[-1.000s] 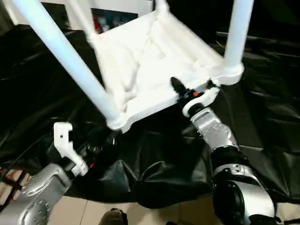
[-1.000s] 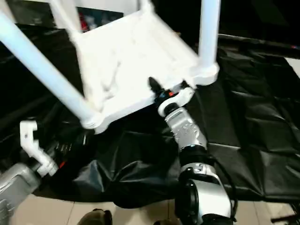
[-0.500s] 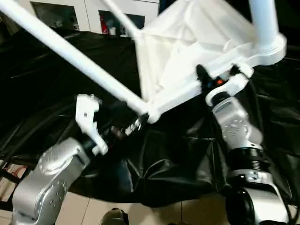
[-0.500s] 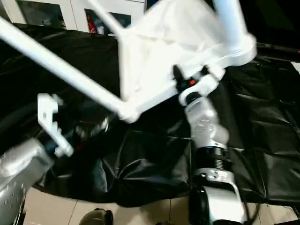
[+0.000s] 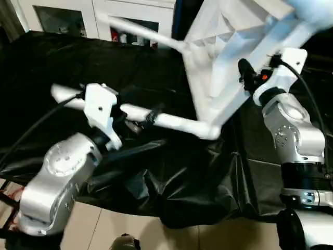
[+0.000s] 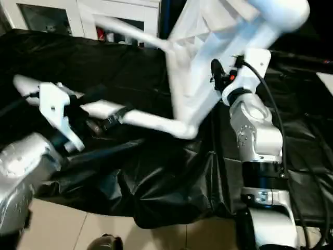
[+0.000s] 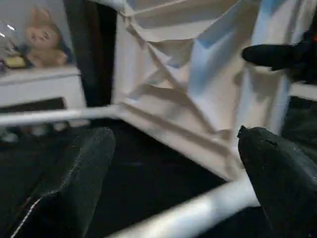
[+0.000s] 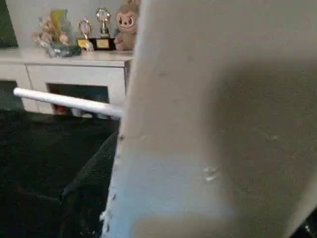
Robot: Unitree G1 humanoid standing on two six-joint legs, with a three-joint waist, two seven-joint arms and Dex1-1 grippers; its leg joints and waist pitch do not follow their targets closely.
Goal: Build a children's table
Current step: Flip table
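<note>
- Presently, upper right of the left eye frame: white plastic children's table (image 5: 218, 57), tipped up on edge, its ribbed, braced underside facing the camera.
- Table top rim: a long white edge band runs diagonally from the upper right corner of the frame down to a round corner socket (image 5: 210, 130) at centre.
- Long white tapered tube leg (image 5: 166, 121): seated in that socket, lying nearly level, reaching leftward across mid-frame.
- Second white tube leg (image 5: 140, 34): thinner in view, slanting from the table's far corner toward the upper left of the frame.
- Right gripper (image 5: 248, 79): at right of frame, black fingers clamped on the table's edge band, one finger visible on the underside face; silver forearm below it, white wrist housing and black cable beside it.
- Left gripper (image 5: 139, 119): left of centre, its black fingers spread wide apart to either side of the level leg; whether they touch it cannot be told. The left wrist view shows both fingers (image 7: 74, 178) well apart with the leg passing between them.
- Black plastic sheeting (image 5: 171, 177): crumpled, covering the work table beneath the table and both arms.
- White cabinets (image 5: 67, 13): along the upper left of the frame, with glazed doors.
- Plush toys and small trophies (image 8: 101, 29): on the cabinet top, upper left of the right wrist frame.
- Beige tiled floor (image 5: 104, 229): bare strip along the bottom edge.
</note>
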